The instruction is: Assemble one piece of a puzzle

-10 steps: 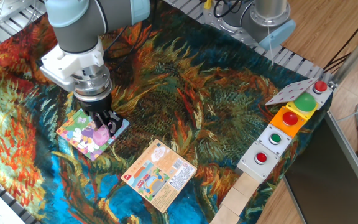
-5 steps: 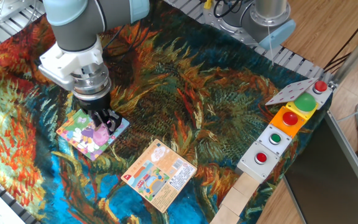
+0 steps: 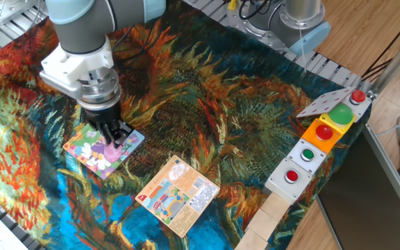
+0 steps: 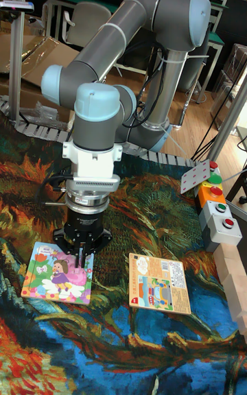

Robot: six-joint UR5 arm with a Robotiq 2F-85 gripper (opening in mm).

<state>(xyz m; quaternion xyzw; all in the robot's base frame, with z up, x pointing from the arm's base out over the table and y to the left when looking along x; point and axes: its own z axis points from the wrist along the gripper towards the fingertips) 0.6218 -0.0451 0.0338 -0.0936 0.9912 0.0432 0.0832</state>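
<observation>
The gripper (image 3: pixel 117 132) points straight down over the right edge of the puzzle (image 3: pixel 89 149), which lies flat on the colourful painted cloth (image 3: pixel 221 111) near the front left part of the table. The fingers stand narrow, close to the board surface. I cannot tell if they hold the piece; no separate pink-lilac piece is clearly visible, because the fingers hide that part of the board. In the tall fixed view the gripper (image 4: pixel 81 254) is above the puzzle's (image 4: pixel 55 273) right side. The orange-peach card (image 3: pixel 179 194) lies to the right of the puzzle, apart from it. The button boxes (image 3: pixel 321 139) stand along the right edge of the cloth.
</observation>
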